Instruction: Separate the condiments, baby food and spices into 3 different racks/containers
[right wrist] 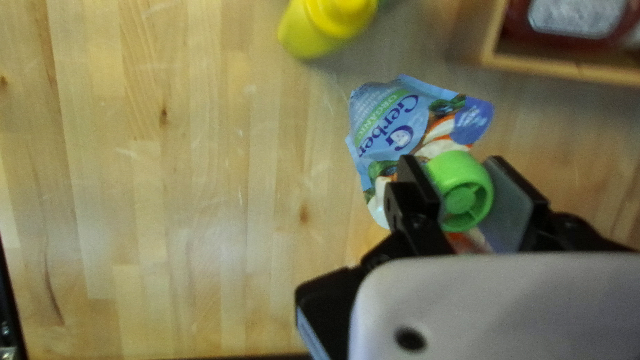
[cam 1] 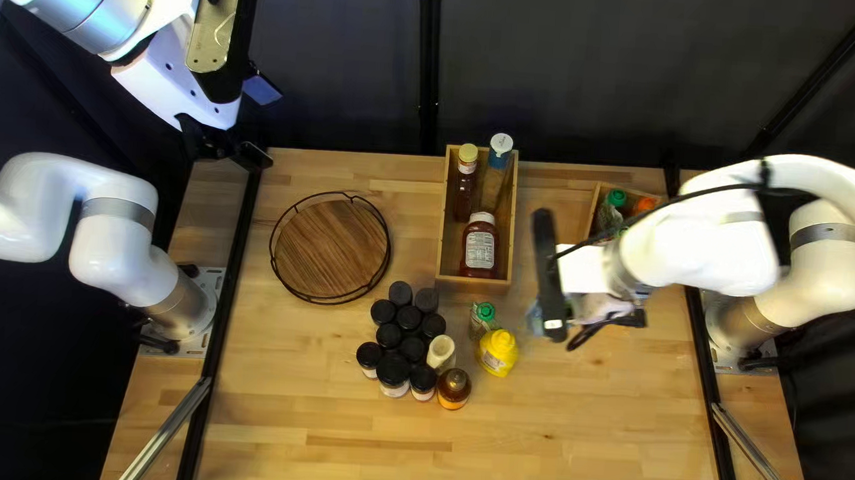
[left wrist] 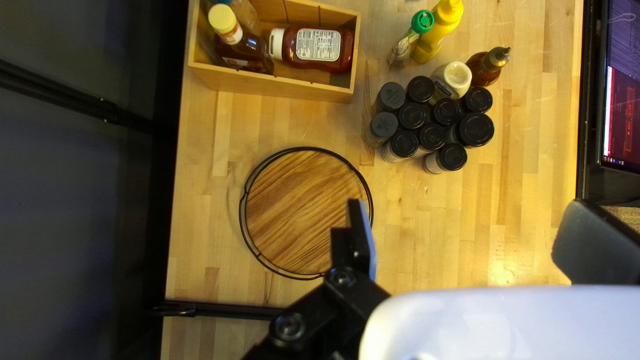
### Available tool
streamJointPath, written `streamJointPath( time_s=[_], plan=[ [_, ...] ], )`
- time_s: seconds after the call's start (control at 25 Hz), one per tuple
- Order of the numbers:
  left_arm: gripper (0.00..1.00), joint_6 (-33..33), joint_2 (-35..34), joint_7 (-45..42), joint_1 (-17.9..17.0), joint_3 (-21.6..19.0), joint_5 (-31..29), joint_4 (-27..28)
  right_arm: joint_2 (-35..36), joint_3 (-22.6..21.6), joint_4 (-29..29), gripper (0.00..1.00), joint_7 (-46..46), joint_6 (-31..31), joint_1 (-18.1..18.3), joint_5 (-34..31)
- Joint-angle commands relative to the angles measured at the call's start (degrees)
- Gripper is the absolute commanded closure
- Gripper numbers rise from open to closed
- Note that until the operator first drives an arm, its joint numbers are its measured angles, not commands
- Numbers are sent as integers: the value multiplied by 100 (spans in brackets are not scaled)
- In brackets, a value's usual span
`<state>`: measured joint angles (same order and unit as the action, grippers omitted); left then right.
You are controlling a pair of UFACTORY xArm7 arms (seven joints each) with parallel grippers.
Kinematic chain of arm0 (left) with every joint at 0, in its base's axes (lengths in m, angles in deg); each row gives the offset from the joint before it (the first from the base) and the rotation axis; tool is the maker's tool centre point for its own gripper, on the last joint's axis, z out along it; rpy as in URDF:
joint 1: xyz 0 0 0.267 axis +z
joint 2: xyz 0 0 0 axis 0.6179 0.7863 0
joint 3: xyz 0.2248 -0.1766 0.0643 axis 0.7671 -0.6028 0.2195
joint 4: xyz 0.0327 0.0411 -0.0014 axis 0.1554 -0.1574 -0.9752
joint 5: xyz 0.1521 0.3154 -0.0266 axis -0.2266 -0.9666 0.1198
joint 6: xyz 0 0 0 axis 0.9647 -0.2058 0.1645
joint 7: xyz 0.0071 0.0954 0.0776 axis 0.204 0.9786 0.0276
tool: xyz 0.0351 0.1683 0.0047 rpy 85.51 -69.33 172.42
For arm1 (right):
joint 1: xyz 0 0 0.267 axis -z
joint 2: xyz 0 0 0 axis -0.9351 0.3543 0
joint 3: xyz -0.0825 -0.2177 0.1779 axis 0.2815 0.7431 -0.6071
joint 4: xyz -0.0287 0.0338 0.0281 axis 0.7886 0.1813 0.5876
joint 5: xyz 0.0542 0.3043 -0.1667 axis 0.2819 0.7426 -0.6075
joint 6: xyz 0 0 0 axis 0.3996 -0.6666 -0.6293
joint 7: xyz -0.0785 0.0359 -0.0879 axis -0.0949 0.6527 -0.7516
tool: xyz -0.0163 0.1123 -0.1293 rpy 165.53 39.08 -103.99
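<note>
pouch (right wrist: 393, 127) right of condiment box (cam 1: 444, 233), green cap (right wrist: 463, 193) clasped by fingers of right gripper (cam 1: 608, 318). left of box, left gripper (cam 1: 259, 123) spreads empty fingers wide.

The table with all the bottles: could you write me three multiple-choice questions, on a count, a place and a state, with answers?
1. How many bottles are in the middle wooden box?
A) one
B) three
C) six

2. Where is the yellow bottle?
A) on the round tray
B) in the middle wooden box
C) on the table

3. How is the robot's right tool?
A) shut on a pouch's green cap
B) open, holding nothing
C) shut on a black lid

Answers:
1 B: two upright bottles and one ketchup bottle show there.
2 C: it stands on the wood, outside the box.
3 A: both fingers touch the cap.
</note>
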<state>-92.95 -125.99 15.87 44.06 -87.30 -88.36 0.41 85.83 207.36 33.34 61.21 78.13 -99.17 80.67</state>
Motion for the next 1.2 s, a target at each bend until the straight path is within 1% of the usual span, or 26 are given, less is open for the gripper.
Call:
streamJointPath(
  time_s=[0.04, 0.2, 0.36, 0.48, 0.72, 0.8, 0.88, 0.92, 0.96, 1.0, 1.04, 1.08, 1.12, 1.16, 1.2],
  plan=[
    [0, 0, 0, 0, 0, 0, 0, 0, 706, 134, -480, 100, 181, 269, 88, -2],
    [0, 0, 0, 0, 0, 0, 0, 0, 1136, 250, -817, 100, 293, 355, 220, -49],
    [0, 0, 0, 0, 0, 0, 0, 0, 1672, 371, -1285, 100, 415, 369, 363, -110],
    [0, 0, 0, 0, 0, 0, 0, 0, 1865, 396, -1512, 100, 524, 338, 465, -139],
    [0, 0, 0, 0, 0, 0, 0, 0, 1925, 417, -1823, 100, 709, 102, 703, -217],
    [0, 0, 0, 0, 0, 0, 0, 0, 1820, 394, -1839, 99, 770, -8, 778, -236],
    [0, 0, 0, 0, 0, 0, 0, 0, 1577, 342, -1819, 95, 849, -208, 882, -274],
    [0, 0, 0, 0, 0, 0, 0, 0, 1409, 298, -1762, 92, 898, -295, 935, -296],
    [0, 0, 0, 0, 0, 0, 0, 0, 1263, 254, -1703, 79, 952, -346, 983, -314],
    [0, 0, 0, 0, 0, 0, 0, 0, 1182, 234, -1666, 55, 980, -368, 1008, -321],
    [0, 0, 0, 0, 0, 0, 0, 0, 1032, 184, -1584, 34, 1044, -384, 1052, -337],
    [0, 0, 0, 0, 0, 0, 0, 0, 955, 151, -1531, 15, 1089, -369, 1075, -340],
    [0, 0, 0, 0, 0, 0, 0, 0, 885, 111, -1456, 4, 1136, -328, 1083, -338],
    [0, 0, 0, 0, 0, 0, 0, 0, 827, 62, -1366, 0, 1186, -260, 1086, -339],
    [0, 0, 0, 0, 0, 0, 0, 0, 800, 29, -1301, 0, 1224, -207, 1088, -335]
  ],
)
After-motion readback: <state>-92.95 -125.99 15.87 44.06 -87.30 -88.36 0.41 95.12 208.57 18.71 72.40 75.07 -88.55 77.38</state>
